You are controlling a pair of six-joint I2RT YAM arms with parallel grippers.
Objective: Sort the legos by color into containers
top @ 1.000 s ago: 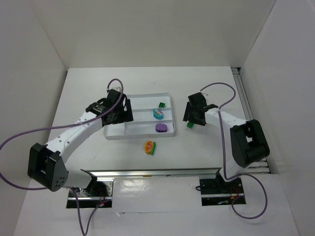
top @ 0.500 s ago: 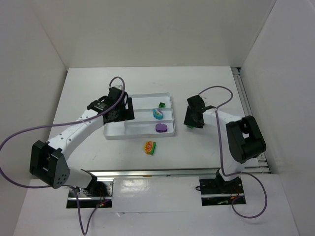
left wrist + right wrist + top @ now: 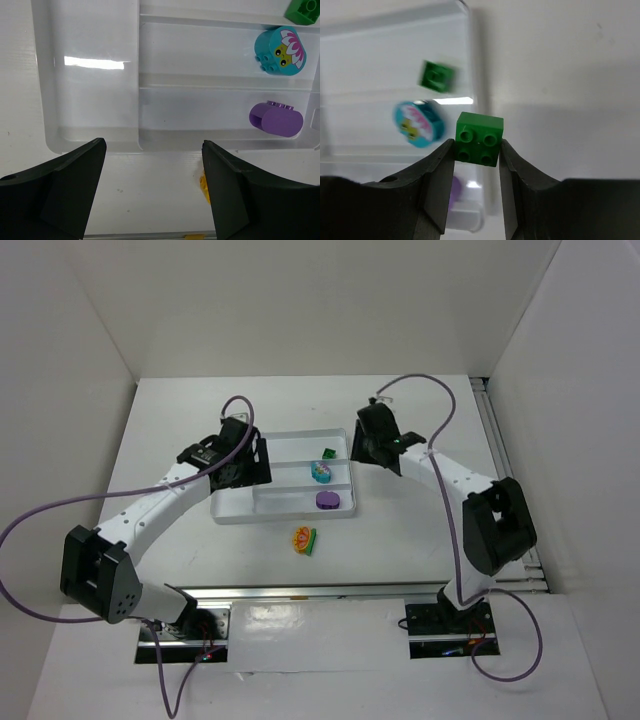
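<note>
Cube in grip: I see one green cube (image 3: 480, 138) pinched by its two sides in the right gripper (image 3: 476, 147), studs facing the wrist camera.
Cube position: beside the right rim of the tray (image 3: 240, 510), toward the far corner. I cannot tell its height above the surface.
Right gripper state: clamped narrow on that cube.
Second green cube (image 3: 328, 452): I find it in the far right compartment, at the right end. It is blurred in the right wrist view.
Cyan-and-pink round piece (image 3: 321, 472): middle right compartment.
Purple oval (image 3: 328, 501): near right compartment, close to the right wall.
Orange-yellow piece (image 3: 304, 539): on the table (image 3: 180, 420), outside the tray, near its front rim.
Left gripper (image 3: 153, 145): I read its jaws as wide apart and gripping nothing. It hangs over the tray's near rim, by the large left compartment.
</note>
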